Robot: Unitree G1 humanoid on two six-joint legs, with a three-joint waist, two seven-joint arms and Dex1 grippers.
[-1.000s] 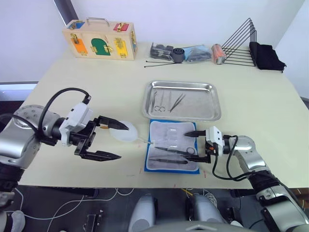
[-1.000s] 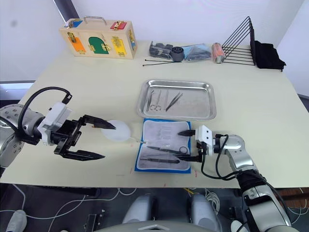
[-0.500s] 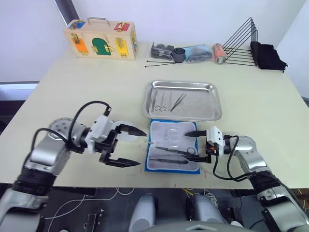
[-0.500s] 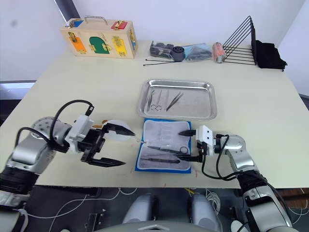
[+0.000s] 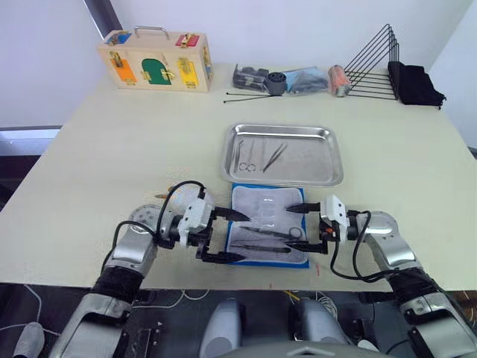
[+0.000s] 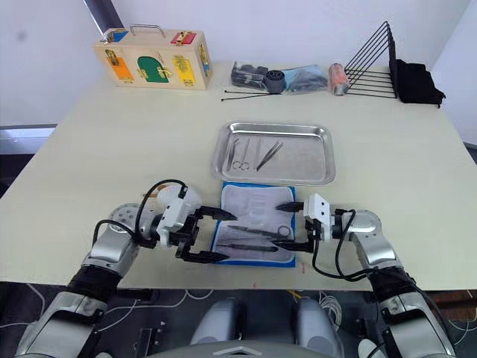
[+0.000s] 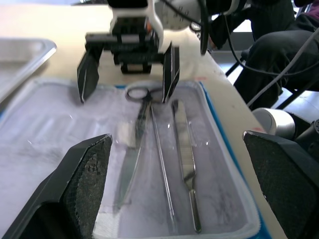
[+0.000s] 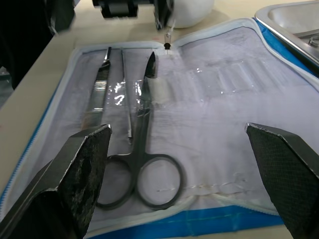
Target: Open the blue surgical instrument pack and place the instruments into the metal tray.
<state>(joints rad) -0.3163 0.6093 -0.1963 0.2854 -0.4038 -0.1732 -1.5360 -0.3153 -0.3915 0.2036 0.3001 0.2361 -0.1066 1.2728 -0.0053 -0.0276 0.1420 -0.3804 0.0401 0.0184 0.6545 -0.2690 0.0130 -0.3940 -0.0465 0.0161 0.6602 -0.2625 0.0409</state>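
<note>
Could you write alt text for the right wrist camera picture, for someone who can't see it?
Silvery metal scissors and two slim silvery tools lie on the opened blue-edged clear plastic instrument pack, framed by the right gripper's two spread black fingers.

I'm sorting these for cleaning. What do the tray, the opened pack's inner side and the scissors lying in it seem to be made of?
The metal tray looks like polished steel: shiny, reflective, with a rolled rim. The pack's inner side seems to be clear whitish plastic film, wrinkled and glinting, edged in blue, perhaps fabric. The scissors look like bare metal, silvery-grey with a dull sheen.
</note>
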